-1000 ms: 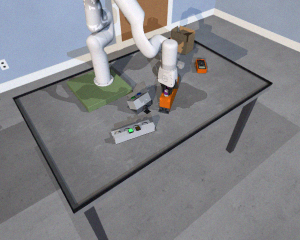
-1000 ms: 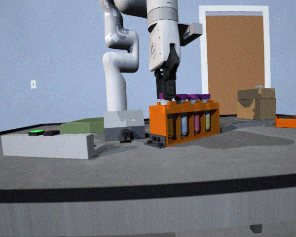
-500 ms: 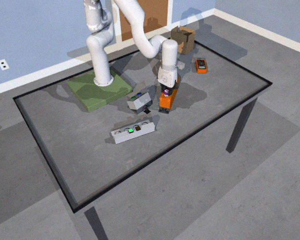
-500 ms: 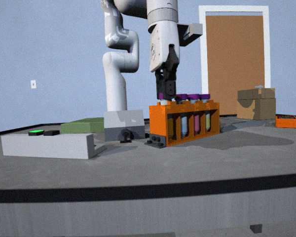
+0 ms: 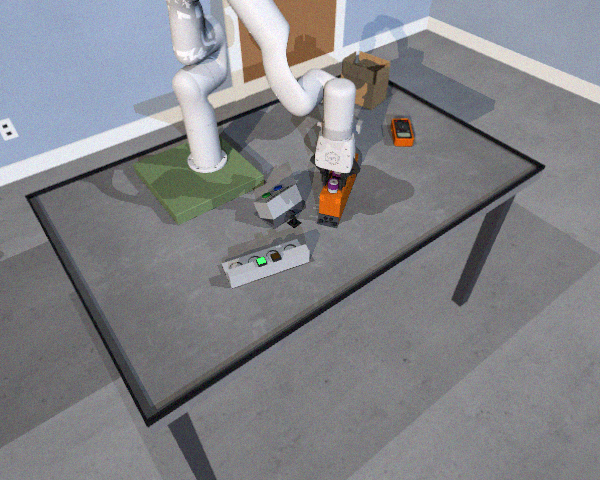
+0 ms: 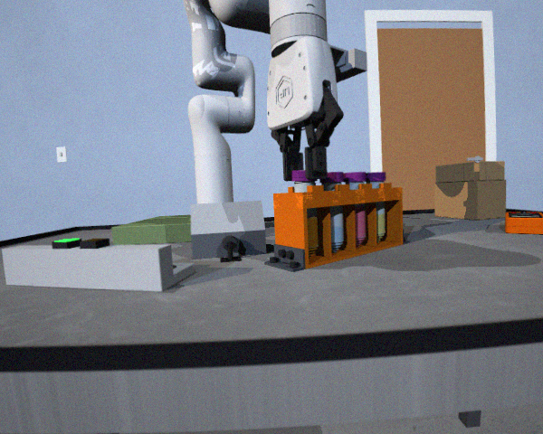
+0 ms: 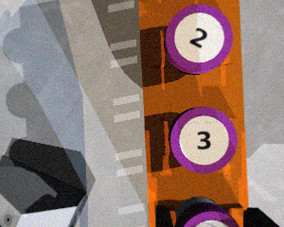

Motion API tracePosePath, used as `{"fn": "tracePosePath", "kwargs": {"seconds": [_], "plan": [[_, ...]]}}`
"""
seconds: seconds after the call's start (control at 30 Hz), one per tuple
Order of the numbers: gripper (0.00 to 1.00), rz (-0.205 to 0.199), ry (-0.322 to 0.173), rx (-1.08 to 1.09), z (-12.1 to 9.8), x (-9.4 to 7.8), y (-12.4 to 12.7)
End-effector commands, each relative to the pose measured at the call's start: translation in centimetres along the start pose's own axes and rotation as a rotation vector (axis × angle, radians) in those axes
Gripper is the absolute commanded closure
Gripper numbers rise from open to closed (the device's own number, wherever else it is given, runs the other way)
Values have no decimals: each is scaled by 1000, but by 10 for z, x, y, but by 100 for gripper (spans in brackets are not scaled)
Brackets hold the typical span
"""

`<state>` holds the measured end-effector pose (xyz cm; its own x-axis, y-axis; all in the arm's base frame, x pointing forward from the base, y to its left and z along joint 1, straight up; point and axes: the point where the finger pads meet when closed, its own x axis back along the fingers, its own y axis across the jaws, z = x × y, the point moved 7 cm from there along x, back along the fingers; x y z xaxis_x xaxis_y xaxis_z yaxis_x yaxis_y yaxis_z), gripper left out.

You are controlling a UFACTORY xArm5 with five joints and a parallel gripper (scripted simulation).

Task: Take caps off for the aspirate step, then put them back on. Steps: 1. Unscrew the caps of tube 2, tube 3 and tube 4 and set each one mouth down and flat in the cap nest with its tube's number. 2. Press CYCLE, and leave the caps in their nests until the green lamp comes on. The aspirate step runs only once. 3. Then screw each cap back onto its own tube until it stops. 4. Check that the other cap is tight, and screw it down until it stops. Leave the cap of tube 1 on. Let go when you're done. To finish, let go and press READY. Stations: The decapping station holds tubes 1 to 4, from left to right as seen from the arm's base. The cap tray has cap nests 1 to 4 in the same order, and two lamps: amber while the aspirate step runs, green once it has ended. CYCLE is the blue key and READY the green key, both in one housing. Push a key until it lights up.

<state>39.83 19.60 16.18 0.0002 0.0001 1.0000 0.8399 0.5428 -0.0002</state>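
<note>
The orange decapping station [image 5: 335, 198] stands mid-table and also shows in the exterior view [image 6: 337, 224]. All its tubes carry purple caps. In the wrist view cap 2 [image 7: 199, 39] and cap 3 [image 7: 204, 140] sit on their tubes. Cap 4 [image 7: 204, 220] is at the bottom edge, on its tube, between my fingers. My gripper [image 6: 304, 170] is straight above this end tube, with its fingers a little wider than the cap, so it is open. The cap tray [image 5: 265, 264] has its green lamp [image 5: 261, 260] lit and its nests look empty. The key housing [image 5: 278, 204] stands left of the station.
A cardboard box [image 5: 366, 79] sits at the table's far edge. An orange meter [image 5: 402, 131] lies right of the arm. The arm stands on a green base plate [image 5: 197, 178].
</note>
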Motion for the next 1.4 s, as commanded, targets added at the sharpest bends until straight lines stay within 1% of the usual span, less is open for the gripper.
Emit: {"fn": "tracePosePath", "kwargs": {"seconds": [0.0, 0.2, 0.43, 0.47, 0.93, 1.37], "plan": [[54, -4, 1, 230, 0, 1, 1], [54, -4, 0, 456, 0, 1, 1], [54, -4, 0, 456, 0, 1, 1], [100, -4, 0, 456, 0, 1, 1], [100, -4, 0, 456, 0, 1, 1], [100, -4, 1, 22, 0, 1, 1]]}}
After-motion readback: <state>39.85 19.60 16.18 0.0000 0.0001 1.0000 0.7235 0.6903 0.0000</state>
